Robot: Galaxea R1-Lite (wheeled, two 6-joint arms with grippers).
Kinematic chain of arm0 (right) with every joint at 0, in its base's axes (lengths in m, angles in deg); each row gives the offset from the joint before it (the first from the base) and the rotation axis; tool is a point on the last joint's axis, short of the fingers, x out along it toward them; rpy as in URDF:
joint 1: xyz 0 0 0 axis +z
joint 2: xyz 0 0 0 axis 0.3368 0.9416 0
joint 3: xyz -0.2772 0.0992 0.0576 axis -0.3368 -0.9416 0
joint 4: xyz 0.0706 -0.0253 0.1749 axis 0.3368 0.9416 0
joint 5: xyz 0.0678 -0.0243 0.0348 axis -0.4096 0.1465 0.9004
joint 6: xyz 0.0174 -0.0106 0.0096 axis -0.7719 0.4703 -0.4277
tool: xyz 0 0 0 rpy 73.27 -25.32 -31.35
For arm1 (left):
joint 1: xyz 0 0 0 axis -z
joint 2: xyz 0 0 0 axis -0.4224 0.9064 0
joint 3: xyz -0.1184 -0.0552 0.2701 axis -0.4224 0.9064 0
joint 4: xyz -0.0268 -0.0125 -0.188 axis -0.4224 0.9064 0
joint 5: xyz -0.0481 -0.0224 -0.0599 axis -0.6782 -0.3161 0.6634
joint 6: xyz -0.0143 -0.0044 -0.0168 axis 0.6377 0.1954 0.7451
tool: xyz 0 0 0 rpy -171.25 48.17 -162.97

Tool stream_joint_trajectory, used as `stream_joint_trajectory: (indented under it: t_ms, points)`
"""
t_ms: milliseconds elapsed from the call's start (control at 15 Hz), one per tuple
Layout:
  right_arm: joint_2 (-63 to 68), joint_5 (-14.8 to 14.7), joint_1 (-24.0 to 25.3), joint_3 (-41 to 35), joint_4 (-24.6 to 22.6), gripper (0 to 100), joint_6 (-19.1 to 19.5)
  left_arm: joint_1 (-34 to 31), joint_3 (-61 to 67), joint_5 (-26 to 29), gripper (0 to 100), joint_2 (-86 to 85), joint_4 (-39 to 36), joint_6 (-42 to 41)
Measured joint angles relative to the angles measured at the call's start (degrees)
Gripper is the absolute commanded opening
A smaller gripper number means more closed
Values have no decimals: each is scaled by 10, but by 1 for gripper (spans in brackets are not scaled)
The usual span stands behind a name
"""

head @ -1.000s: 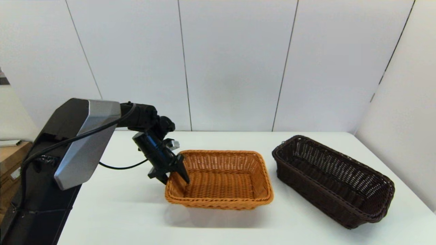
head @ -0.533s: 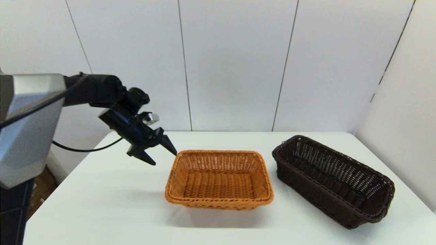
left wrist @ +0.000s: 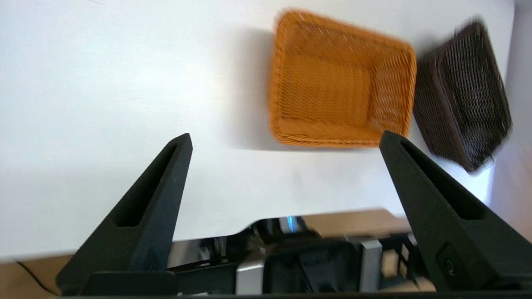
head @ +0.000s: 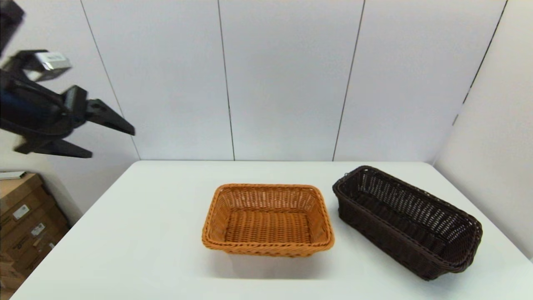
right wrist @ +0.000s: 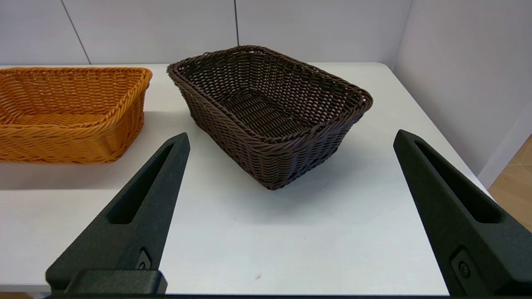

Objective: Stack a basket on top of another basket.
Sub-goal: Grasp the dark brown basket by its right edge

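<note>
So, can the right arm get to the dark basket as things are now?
Probably yes. The right gripper is open and faces the dark basket, with only bare table between them.

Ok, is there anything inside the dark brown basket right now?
Nothing shows inside the dark brown basket: the head and right wrist views show only bare woven floor. It sits on the table apart from the orange basket, which also looks empty. What lies under either basket is hidden.

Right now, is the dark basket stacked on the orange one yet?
No. The dark brown basket sits upright on the table, apart from the orange basket.
</note>
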Motion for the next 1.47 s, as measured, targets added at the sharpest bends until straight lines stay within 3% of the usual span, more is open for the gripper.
stream_joint_trajectory:
  t_ms: [333, 867, 1000, 1133, 1467]
  points:
    - [0, 0, 0, 0, 0, 100, 0, -12, 142, -89, 100, -321, 21, -3]
    - [0, 0, 0, 0, 0, 100, 0, -16, 399, -120, 100, -745, 25, -51]
    - [0, 0, 0, 0, 0, 100, 0, -13, 475, -149, 100, -820, 12, -39]
    - [0, 0, 0, 0, 0, 100, 0, -10, 555, -177, 100, -856, -51, -14]
    - [0, 0, 0, 0, 0, 100, 0, -9, 824, -217, 100, -880, -360, -84]
